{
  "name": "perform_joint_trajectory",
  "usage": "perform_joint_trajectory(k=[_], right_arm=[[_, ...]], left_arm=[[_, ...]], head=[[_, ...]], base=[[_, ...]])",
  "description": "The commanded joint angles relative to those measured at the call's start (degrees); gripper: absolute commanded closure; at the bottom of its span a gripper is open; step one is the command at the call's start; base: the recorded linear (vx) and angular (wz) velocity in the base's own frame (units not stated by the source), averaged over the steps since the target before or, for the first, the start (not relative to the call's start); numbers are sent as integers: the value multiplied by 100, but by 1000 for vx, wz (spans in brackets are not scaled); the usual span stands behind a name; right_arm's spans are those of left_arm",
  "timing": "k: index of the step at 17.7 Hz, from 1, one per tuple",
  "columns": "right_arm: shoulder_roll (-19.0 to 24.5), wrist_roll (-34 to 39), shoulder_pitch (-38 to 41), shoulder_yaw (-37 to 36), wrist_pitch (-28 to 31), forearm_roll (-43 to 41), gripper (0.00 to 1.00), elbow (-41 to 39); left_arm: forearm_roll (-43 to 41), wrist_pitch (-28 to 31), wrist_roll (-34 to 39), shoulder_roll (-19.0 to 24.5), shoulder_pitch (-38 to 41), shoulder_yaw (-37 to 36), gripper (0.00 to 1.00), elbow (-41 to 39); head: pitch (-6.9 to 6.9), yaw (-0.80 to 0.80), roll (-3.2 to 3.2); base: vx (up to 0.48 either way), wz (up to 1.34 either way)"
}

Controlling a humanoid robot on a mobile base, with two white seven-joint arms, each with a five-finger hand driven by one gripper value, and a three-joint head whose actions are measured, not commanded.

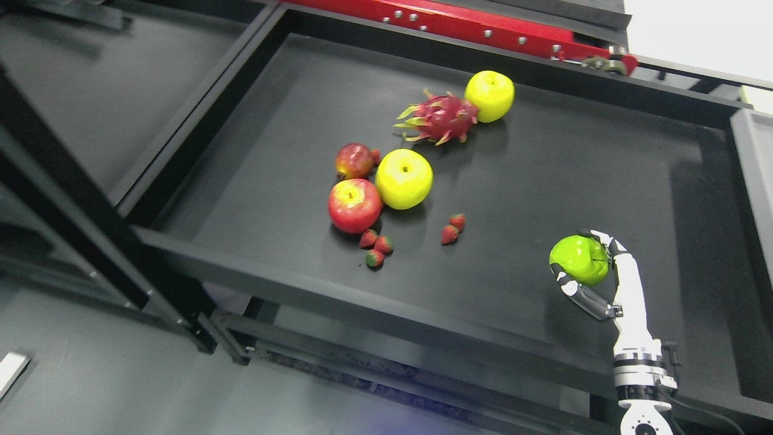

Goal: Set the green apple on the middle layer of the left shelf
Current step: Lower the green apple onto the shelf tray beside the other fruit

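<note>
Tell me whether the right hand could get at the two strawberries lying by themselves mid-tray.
Probably not as things stand: the right hand is shut on the green apple. The tray floor between it and the two strawberries looks bare.

The green apple (578,258) at lower right is bright lime, held in the white and grey right hand (595,272). On the black tray (543,181), two yellow apples (404,178) (490,95), a magenta dragon fruit (439,118) with yellow-green tips, two red apples (354,205) (354,161) streaked yellow, and small red strawberries (375,243), one seemingly green-capped. A red bar (459,24) crosses the top.
</note>
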Motion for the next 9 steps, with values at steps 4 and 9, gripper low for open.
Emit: perform_joint_trajectory(k=[4,9], right_arm=[[1,-21,-39,-129,120,1,100,0],[-70,5,-267,-146,453,45,100,61]], left_arm=[[0,-3,1,100,1,-13,0,-2],[0,-3,1,100,1,4,0,-2]], head=[[-2,0,0],[-2,0,0]], base=[[150,-353],[120,-249]])
